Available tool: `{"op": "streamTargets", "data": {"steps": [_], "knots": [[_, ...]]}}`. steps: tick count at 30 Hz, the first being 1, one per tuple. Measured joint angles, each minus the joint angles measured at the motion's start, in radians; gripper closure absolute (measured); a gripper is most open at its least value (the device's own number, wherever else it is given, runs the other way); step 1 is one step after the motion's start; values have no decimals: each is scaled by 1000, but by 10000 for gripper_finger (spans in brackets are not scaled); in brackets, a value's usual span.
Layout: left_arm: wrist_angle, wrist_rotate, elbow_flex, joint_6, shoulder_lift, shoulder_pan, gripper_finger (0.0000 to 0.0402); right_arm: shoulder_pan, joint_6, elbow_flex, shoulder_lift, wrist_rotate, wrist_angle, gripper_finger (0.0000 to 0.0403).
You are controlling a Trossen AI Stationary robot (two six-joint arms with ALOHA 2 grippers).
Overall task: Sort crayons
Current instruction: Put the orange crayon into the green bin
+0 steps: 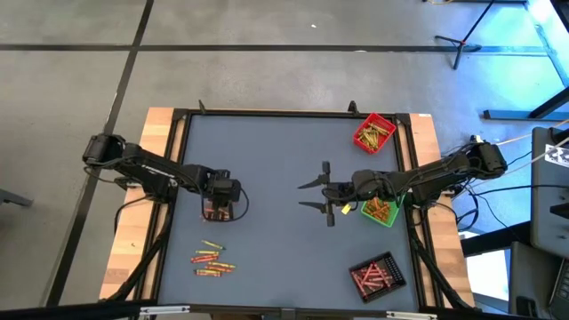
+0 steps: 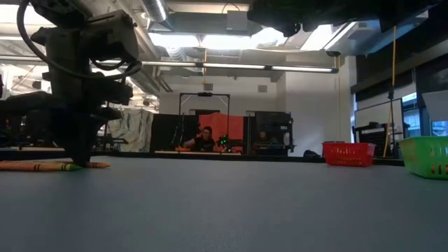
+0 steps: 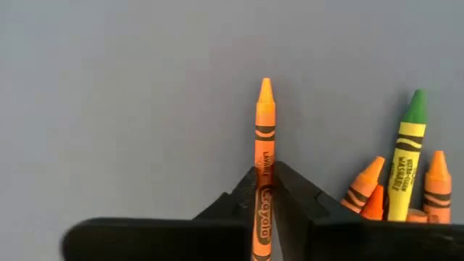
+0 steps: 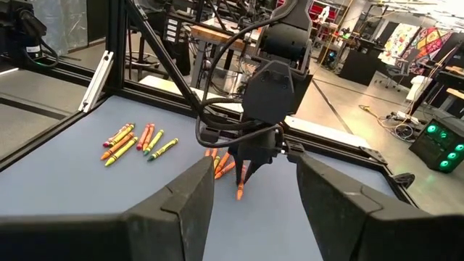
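Crayons (image 1: 212, 260) lie loose near the table's front-left; one orange crayon (image 3: 264, 159) sits pinched between the left gripper (image 3: 265, 190)'s closed jaws, tip forward, on the mat beside a few others. Lift straight up, I'd say, so the neighbours don't drag along. The right gripper (image 1: 322, 197) hovers mid-table by the green tray (image 1: 392, 217), jaws apart, holding nothing.
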Motion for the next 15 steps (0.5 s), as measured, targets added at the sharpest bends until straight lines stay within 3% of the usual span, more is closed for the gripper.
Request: {"op": "streamTargets", "data": {"steps": [4, 9, 15], "knots": [[9, -12, 0, 40, -5, 0, 395, 0, 35, 0, 0, 0, 1, 207], [5, -108, 44, 43, -44, -26, 389, 0, 74, 0, 1, 39, 1, 206], [98, -195, 93, 85, -162, -103, 388, 0, 77, 0, 1, 48, 11, 163]]}}
